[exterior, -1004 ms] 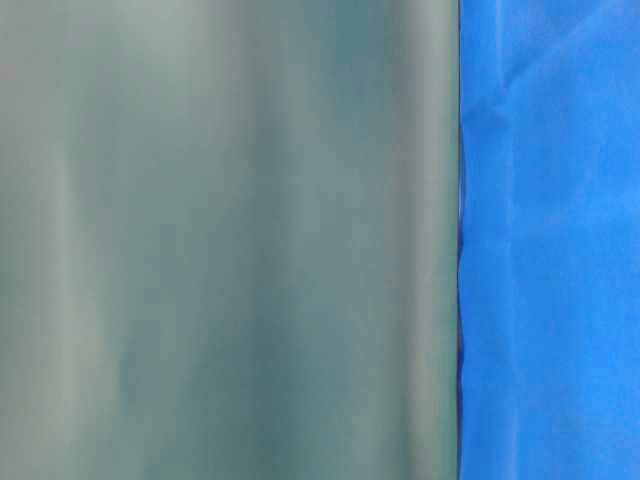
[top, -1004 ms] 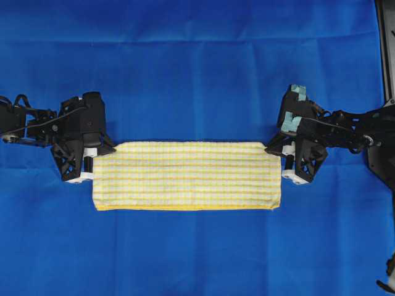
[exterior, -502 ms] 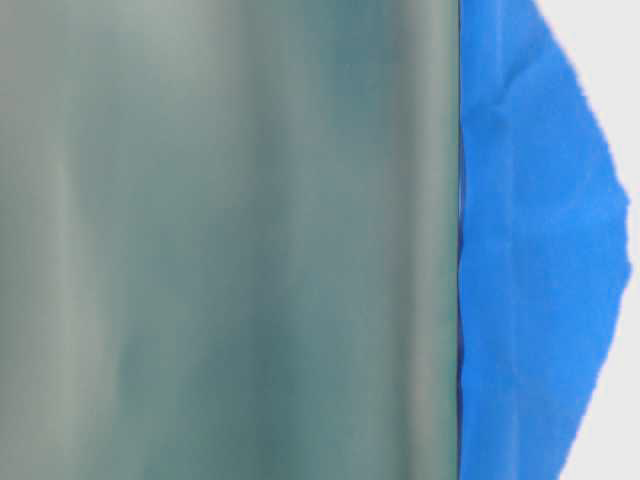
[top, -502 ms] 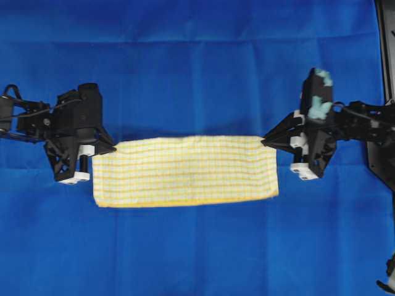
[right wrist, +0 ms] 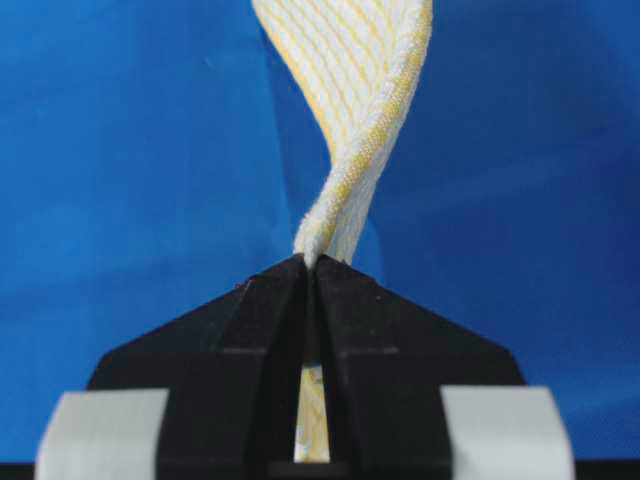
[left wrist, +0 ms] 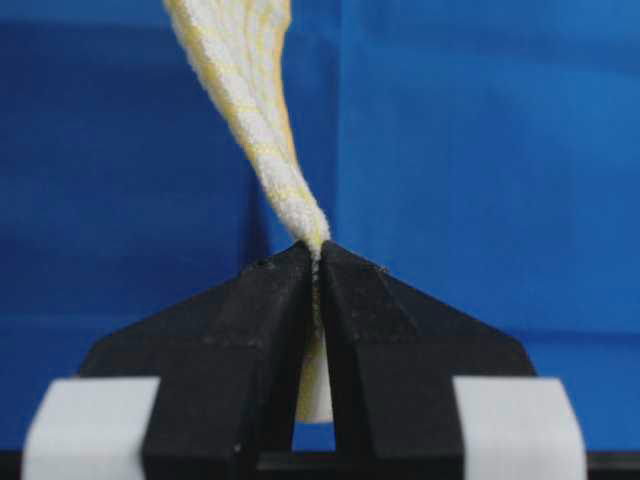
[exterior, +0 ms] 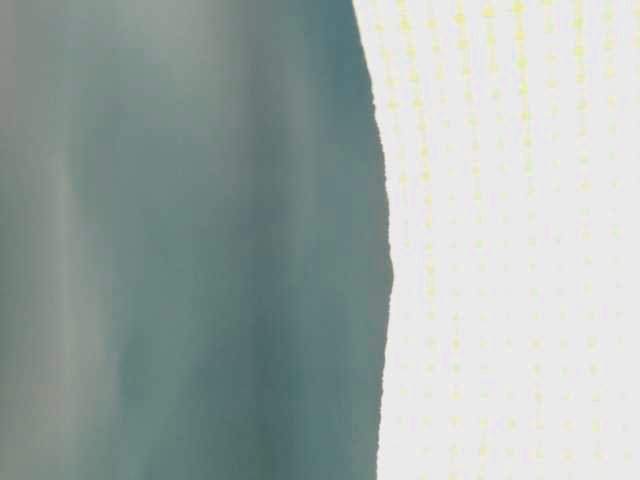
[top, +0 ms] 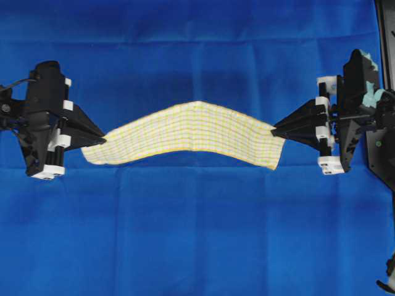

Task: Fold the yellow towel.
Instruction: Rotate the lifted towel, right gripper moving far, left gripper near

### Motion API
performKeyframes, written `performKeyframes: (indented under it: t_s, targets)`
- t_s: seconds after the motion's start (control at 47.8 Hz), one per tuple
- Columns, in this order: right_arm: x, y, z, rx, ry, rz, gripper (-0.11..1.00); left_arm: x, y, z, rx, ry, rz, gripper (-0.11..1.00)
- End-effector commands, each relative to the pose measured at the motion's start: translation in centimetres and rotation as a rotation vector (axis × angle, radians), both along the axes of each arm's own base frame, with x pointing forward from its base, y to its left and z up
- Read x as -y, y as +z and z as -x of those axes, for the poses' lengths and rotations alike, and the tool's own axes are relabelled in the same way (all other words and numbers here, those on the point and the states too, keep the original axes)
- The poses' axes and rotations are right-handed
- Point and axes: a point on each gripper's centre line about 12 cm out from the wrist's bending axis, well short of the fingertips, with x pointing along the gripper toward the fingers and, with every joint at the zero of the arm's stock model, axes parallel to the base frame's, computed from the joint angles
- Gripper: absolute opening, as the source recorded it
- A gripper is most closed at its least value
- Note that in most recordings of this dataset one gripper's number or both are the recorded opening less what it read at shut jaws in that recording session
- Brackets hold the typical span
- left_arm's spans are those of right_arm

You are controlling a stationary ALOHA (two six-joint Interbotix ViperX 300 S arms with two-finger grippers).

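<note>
The yellow towel point(top: 191, 132), folded into a long yellow-and-white checked strip, hangs in the air over the blue cloth, arched up in the middle. My left gripper point(top: 102, 140) is shut on its left end; the left wrist view shows the jaws point(left wrist: 317, 250) pinching the towel point(left wrist: 250, 110). My right gripper point(top: 274, 131) is shut on its right end; the right wrist view shows the jaws point(right wrist: 310, 262) pinching the twisted towel point(right wrist: 365, 110). In the table-level view the towel point(exterior: 510, 240) fills the right half, very close and washed out.
The blue cloth point(top: 197, 234) covers the whole table under the towel. A black frame post point(top: 386, 37) stands at the right edge. A blurred grey-green surface point(exterior: 180, 240) fills the left of the table-level view.
Both grippers have lifted the towel off the blue cloth and moved apart and up. The towel went from lying flat to hanging between them, arched.
</note>
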Motion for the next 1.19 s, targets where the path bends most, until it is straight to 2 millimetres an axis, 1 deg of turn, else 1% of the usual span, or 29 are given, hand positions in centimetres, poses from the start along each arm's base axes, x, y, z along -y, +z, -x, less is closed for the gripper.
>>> performKeyframes:
  t_s: [0.0,0.167,0.251,0.335,0.439,0.607,0.795,0.9,1.046,1.172]
  targets:
    - [0.1,0.6,-0.3,0.017,-0.004,0.007,0.02,-0.1,0.8,-0.1,0.032,0.002,-0.001,0.02]
    - [0.4,0.4,-0.6,0.021,-0.021,0.014,0.02,-0.1,0.8,-0.2,0.034,-0.001,-0.005,0.02]
    - [1.1,0.3,-0.9,0.024,-0.057,0.023,0.02,0.0,0.8,-0.4,0.043,-0.001,-0.003,0.02]
    - [2.6,0.2,-1.2,0.026,-0.115,0.042,0.02,0.5,1.0,-1.0,0.077,-0.016,0.000,0.02]
    - [4.9,-0.1,-1.7,0.010,-0.195,0.078,0.02,1.4,1.2,-1.9,0.123,-0.046,0.002,0.02]
    - [8.8,-1.1,-2.4,-0.050,-0.314,0.102,0.02,3.3,0.7,-3.7,0.146,-0.101,0.008,0.02]
    - [12.6,-1.4,-3.8,-0.095,-0.401,0.136,0.02,5.8,0.5,-6.5,0.179,-0.161,0.014,0.02]
    - [14.5,-1.4,-4.6,-0.111,-0.427,0.161,0.02,6.8,0.4,-8.2,0.185,-0.178,0.015,0.02]
    - [16.4,-1.1,-5.7,-0.120,-0.445,0.200,0.02,8.3,0.2,-11.1,0.197,-0.197,0.018,0.02]
    - [17.9,-0.6,-6.4,-0.120,-0.462,0.224,0.02,9.1,0.5,-13.8,0.218,-0.201,0.018,0.02]
